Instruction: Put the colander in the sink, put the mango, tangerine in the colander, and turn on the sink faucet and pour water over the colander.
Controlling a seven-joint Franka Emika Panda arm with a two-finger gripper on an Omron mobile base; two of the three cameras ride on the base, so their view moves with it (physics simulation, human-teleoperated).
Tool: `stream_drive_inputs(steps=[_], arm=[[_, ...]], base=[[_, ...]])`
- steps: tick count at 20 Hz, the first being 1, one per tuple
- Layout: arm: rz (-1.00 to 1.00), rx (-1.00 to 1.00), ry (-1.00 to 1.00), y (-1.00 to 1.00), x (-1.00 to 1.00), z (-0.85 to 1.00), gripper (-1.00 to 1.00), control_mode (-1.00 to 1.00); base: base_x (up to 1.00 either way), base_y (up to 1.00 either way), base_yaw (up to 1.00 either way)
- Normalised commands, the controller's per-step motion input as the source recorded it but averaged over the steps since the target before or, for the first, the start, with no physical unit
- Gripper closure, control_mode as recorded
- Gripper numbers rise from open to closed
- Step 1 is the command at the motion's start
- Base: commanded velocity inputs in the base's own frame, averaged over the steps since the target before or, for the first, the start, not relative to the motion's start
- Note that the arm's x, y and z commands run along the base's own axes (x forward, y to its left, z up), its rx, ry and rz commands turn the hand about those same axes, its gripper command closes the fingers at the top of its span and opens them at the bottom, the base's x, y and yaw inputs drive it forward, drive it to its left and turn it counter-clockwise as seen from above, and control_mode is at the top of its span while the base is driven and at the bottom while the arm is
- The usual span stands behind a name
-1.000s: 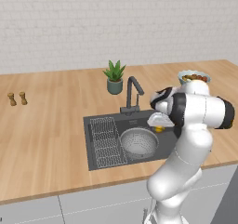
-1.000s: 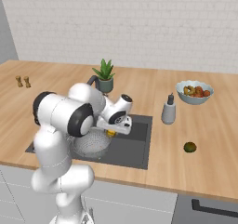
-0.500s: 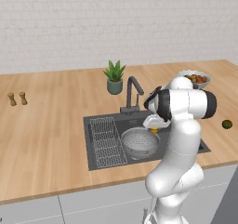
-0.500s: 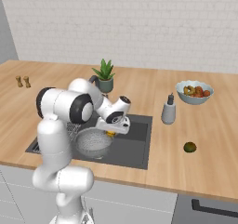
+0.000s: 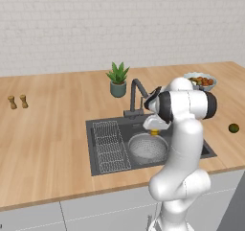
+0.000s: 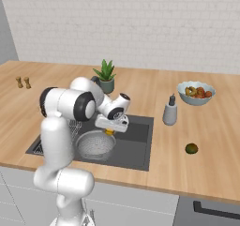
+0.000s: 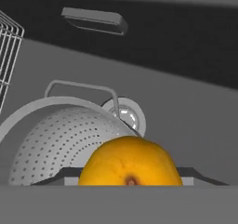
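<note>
Swinging across over the last second, the arm had carried the tangerine [image 7: 129, 161] from the sink's [image 5: 194, 144] right side to the colander's [image 5: 146, 147] rim at about two o'clock. The fingers were clamped on the fruit. With the colander already in the basin, the mango [image 6: 191, 148] waited on the table [image 6: 215, 145], and the sink faucet [image 5: 135, 95] looked dry.

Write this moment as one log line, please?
phase: carrying tangerine | gripper: shut on it, above sink | colander: in sink | mango: on counter
</note>
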Motion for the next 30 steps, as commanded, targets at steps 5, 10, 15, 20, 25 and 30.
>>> stream_drive_inputs(steps=[5, 10, 15, 20, 25, 30], arm=[[0.00, 0.00, 0.00, 0.26, -0.50, 0.00, 1.00, -1.00], [0.00, 0.00, 0.00, 0.07, -0.41, 0.00, 1.00, -1.00], [0.00, 0.00, 0.00, 0.04, -0.22, 0.00, 1.00, -1.00], [0.00, 0.00, 0.00, 0.08, -0.03, -0.10, -1.00, -1.00], [0.00, 0.00, 0.00, 0.08, 0.00, -0.10, -1.00, -1.00], [0.00, 0.00, 0.00, 0.00, -0.02, -0.01, -1.00, -1.00]], base=[[0.00, 0.00, 0.00], [0.00, 0.00, 0.00], [0.00, 0.00, 0.00], [0.00, 0.00, 0.00], [0.00, 0.00, 0.00], [0.00, 0.00, 0.00]])
